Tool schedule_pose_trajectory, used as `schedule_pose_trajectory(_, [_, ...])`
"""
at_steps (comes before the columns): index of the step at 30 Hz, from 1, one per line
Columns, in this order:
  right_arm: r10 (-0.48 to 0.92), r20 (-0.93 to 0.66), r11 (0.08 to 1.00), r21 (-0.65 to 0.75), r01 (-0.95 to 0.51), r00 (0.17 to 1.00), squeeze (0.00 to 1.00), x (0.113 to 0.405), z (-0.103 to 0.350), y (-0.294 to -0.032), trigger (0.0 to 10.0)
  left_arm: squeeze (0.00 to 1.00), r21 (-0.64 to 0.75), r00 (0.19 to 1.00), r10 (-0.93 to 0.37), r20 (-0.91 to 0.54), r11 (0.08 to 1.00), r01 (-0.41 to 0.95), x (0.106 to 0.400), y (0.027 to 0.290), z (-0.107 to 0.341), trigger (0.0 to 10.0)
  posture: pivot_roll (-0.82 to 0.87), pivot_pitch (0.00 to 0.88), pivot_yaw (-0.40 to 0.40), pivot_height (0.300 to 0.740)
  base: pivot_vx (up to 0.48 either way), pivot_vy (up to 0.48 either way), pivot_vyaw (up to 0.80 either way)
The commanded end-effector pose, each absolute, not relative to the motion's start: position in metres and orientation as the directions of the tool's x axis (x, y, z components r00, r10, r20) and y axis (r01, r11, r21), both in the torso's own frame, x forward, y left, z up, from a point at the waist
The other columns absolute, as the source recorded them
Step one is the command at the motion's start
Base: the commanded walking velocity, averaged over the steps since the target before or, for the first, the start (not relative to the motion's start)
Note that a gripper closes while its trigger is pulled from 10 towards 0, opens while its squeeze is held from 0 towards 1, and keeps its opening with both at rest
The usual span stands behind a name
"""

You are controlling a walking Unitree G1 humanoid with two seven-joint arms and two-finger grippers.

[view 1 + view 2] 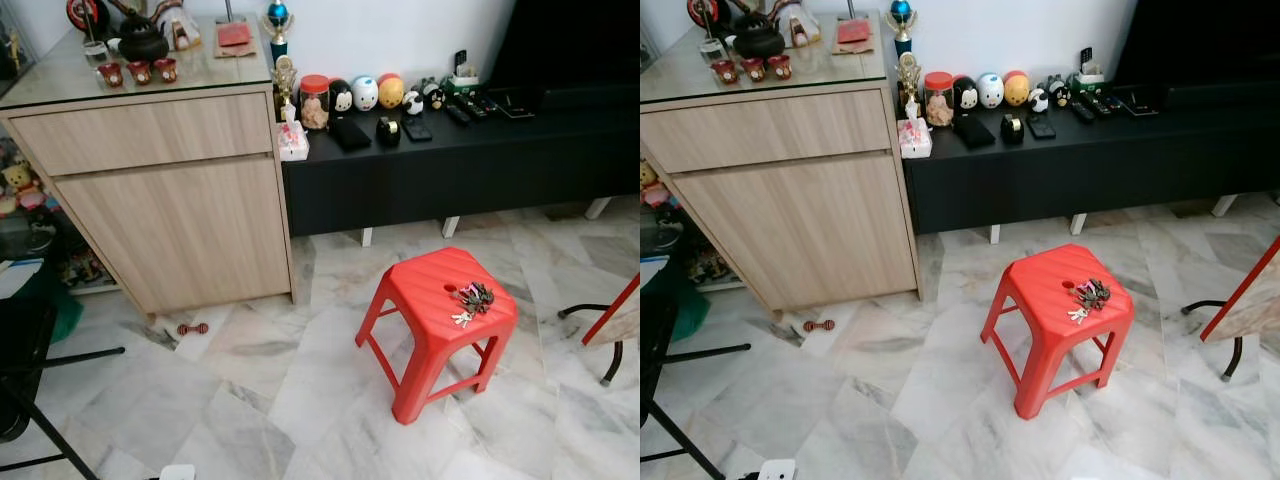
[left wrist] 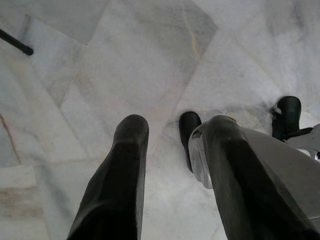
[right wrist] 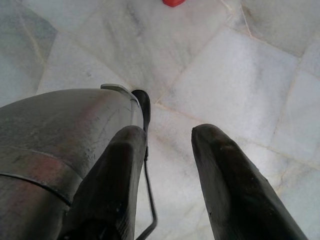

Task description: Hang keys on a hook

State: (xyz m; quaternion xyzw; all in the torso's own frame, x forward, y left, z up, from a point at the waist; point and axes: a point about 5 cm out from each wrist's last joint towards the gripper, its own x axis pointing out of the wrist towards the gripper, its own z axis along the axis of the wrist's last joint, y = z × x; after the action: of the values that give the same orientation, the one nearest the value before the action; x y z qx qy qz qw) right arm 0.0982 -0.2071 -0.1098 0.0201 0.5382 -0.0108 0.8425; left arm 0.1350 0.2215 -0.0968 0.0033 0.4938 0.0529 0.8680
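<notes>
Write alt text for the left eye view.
A bunch of keys lies on a red plastic stool standing on a marble floor. Behind it, a low black cabinet holds small figurines, beside a taller wooden cabinet with a glass top.

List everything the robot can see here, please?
keys: one bunch, dark and silver, on the stool
stool: one, red, on the marble floor
cabinet: one, light wood, against the wall on the left
teapot: one, black, on the cabinet
cups: three, red, beside the teapot
bench: one, black, low, right of the cabinet
jar: one, red lid, on the bench
figurines: several, round, on the bench
left gripper: black fingers apart, above the floor
right gripper: black fingers apart, above the floor
</notes>
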Motion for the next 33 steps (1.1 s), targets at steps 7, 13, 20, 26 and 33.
schedule_pose_trajectory(7, [-0.001,-0.903,0.999,0.019,0.042,0.431,0.00,0.0986,-0.1094,-0.2079,10.0,0.00,0.067,0.491,0.097,-0.866,0.995,-0.079,0.1320,0.2226,-0.0979,10.0,-0.06,0.000,0.013,0.740,0.000,0.000,0.00])
schedule_pose_trajectory(13, [-0.005,-0.902,0.999,0.017,0.048,0.432,0.00,0.0978,-0.1093,-0.2094,10.0,0.00,0.061,0.493,0.088,-0.866,0.996,-0.071,0.1319,0.2221,-0.0979,10.0,-0.06,0.000,0.013,0.740,0.000,-0.232,0.00])
schedule_pose_trajectory(20, [-0.002,-0.903,0.998,0.022,0.050,0.430,0.00,0.0961,-0.1096,-0.2094,10.0,0.00,0.056,0.494,0.082,-0.866,0.996,-0.068,0.1307,0.2223,-0.0981,10.0,-0.06,0.000,0.016,0.740,0.000,-0.277,0.00])
schedule_pose_trajectory(26, [0.002,-0.899,0.999,0.024,0.043,0.438,0.00,0.0974,-0.1090,-0.2098,10.0,0.00,0.049,0.499,0.072,-0.864,0.997,-0.059,0.1319,0.2213,-0.0978,10.0,-0.06,0.000,0.012,0.740,0.000,-0.286,0.00])
schedule_pose_trajectory(33, [0.004,-0.899,0.999,0.023,0.037,0.438,0.00,0.0997,-0.1085,-0.2099,10.0,0.00,0.044,0.501,0.071,-0.863,0.997,-0.065,0.1340,0.2206,-0.0973,10.0,-0.05,0.000,0.006,0.740,0.000,-0.291,0.00])
